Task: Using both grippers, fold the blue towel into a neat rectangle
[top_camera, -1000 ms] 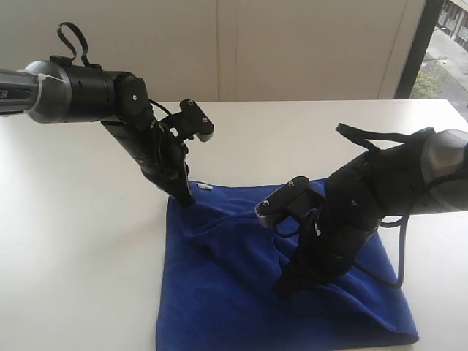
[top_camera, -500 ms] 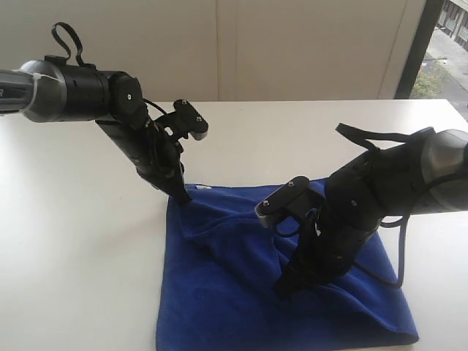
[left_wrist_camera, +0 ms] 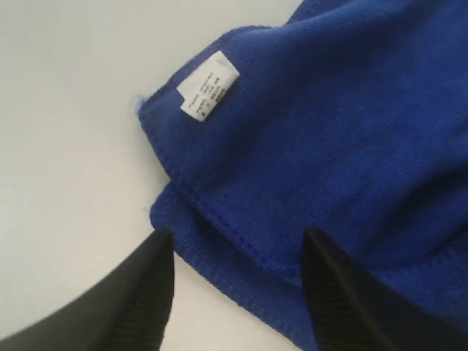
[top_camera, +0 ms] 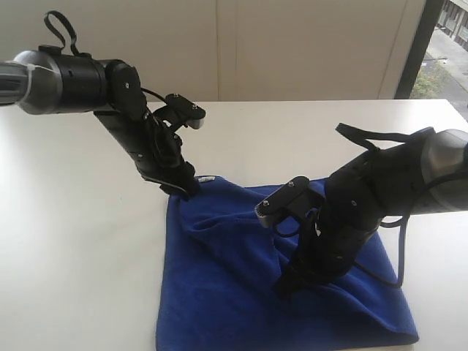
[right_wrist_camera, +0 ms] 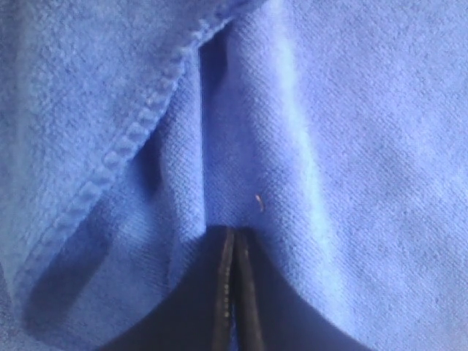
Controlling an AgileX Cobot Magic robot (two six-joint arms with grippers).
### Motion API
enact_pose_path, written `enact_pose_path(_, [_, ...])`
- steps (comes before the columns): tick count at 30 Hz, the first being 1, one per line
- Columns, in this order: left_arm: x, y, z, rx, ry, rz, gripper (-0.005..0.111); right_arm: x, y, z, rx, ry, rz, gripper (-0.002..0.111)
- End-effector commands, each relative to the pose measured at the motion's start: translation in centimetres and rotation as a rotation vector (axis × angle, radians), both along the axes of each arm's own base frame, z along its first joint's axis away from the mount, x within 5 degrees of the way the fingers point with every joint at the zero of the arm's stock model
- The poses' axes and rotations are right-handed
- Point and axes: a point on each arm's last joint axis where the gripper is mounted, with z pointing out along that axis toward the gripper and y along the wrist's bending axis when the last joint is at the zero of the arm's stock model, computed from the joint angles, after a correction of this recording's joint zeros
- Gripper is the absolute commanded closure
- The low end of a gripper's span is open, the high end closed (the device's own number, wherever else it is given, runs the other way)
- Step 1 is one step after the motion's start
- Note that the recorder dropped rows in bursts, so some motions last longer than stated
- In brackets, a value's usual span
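Since a moment ago the left gripper (left_wrist_camera: 238, 245) has opened and has turned a little. Its jaws now stand apart around the far left corner of the blue towel (top_camera: 219, 292), near the white tag (left_wrist_camera: 208, 88). The towel lies rumpled on the white table (top_camera: 73, 256). The right gripper (top_camera: 284, 287) is closed, with its tips pressed into a crease at the towel's middle.

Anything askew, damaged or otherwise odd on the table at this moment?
Yes: the blue towel lies rumpled, not flat, with ridges bunched between the open left gripper and the shut right gripper. At its white tag the corner layers are offset. No spill or damage shows.
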Motion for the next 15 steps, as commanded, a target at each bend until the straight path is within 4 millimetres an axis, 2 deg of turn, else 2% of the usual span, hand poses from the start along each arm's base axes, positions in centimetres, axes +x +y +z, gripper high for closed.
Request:
enact_pose_path(1, [-0.1, 0.0, -0.2, -0.009, 0.033, 0.026, 0.050, -0.3, -0.4, 0.3, -0.008, 0.015, -0.005, 0.108])
enact_pose_path(3, [-0.1, 0.1, 0.2, -0.014, 0.023, 0.026, 0.051, -0.3, -0.3, 1.5, 0.010, -0.025, -0.002, 0.108])
enact_pose_path(8, [-0.6, 0.5, 1.7, 0.000, 0.006, 0.012, 0.052, -0.6, -0.4, 6.1, 0.090, -0.196, 0.002, 0.108])
enact_pose_path(10, [-0.6, 1.0, 2.1, 0.054, -0.019, 0.002, 0.061, -0.9, -0.6, 7.6, 0.114, -0.251, 0.005, 0.108])
enact_pose_path(12, [-0.5, 1.5, 2.1, 0.121, -0.039, -0.014, 0.075, -1.2, -0.7, 8.8, 0.122, -0.288, 0.028, 0.108])
enact_pose_path(15, [-0.1, 1.9, 1.4, 0.191, -0.060, -0.042, 0.093, -1.6, -0.6, 9.9, 0.151, -0.326, 0.070, 0.101])
